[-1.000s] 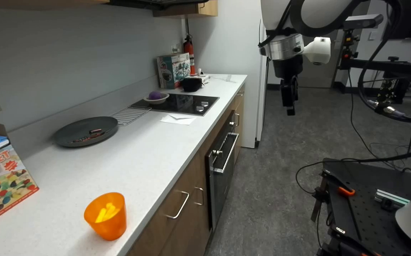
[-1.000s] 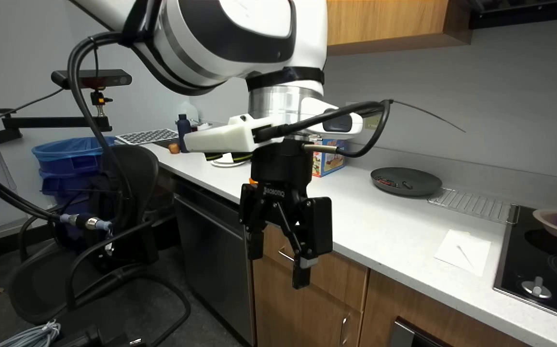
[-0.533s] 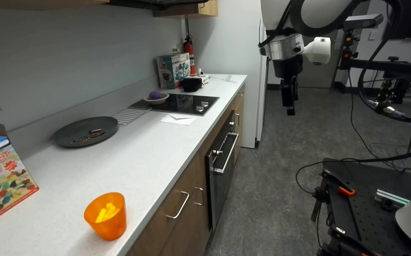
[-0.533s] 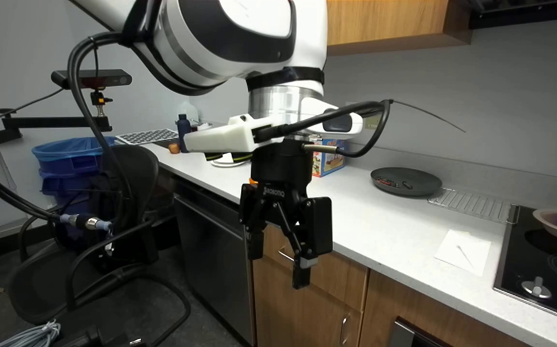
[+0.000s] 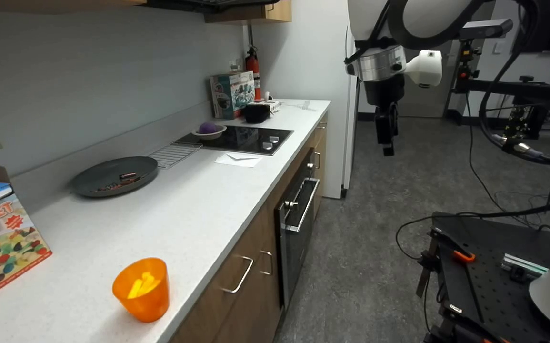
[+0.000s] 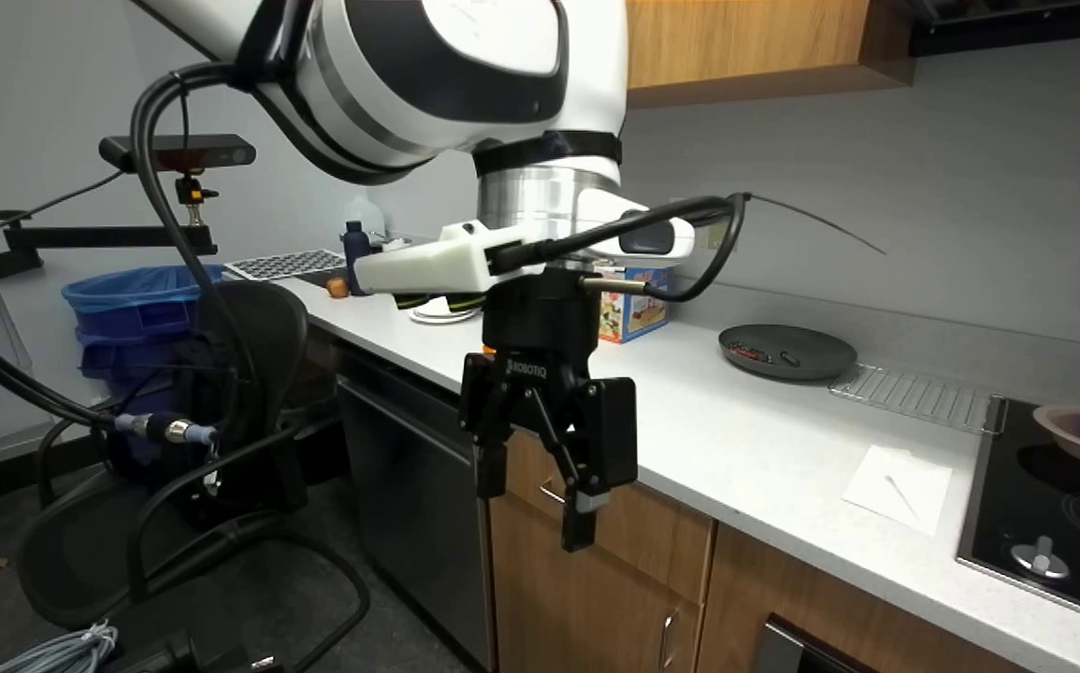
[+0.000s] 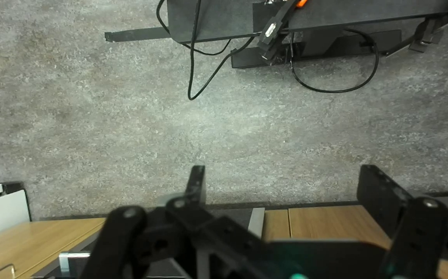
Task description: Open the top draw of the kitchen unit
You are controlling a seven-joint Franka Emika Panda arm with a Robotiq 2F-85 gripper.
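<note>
The kitchen unit (image 5: 198, 205) is a run of brown wood fronts under a white countertop; it also shows in an exterior view (image 6: 764, 467). Its top draw (image 6: 656, 533) is closed, flush with the fronts below the counter edge. Its silver bar handle (image 5: 240, 276) shows in both exterior views, partly covered by my gripper in one of them. My gripper (image 6: 535, 505) points down in the air over the floor, in front of the unit and apart from it. In the wrist view my gripper (image 7: 284, 170) is open and empty, with wood fronts (image 7: 328, 221) behind and below the fingers.
A black oven (image 5: 298, 214) with a steel handle sits beside the draw. An orange cup (image 5: 144, 297) stands near the counter edge. A dark plate (image 5: 115, 176), a wire rack and a hob are farther back. A black cart (image 5: 498, 238) with loose cables stands opposite the unit.
My gripper has shifted very slightly to the left in both exterior views during the last half second. It stays open. The draw and the other objects have not moved.
</note>
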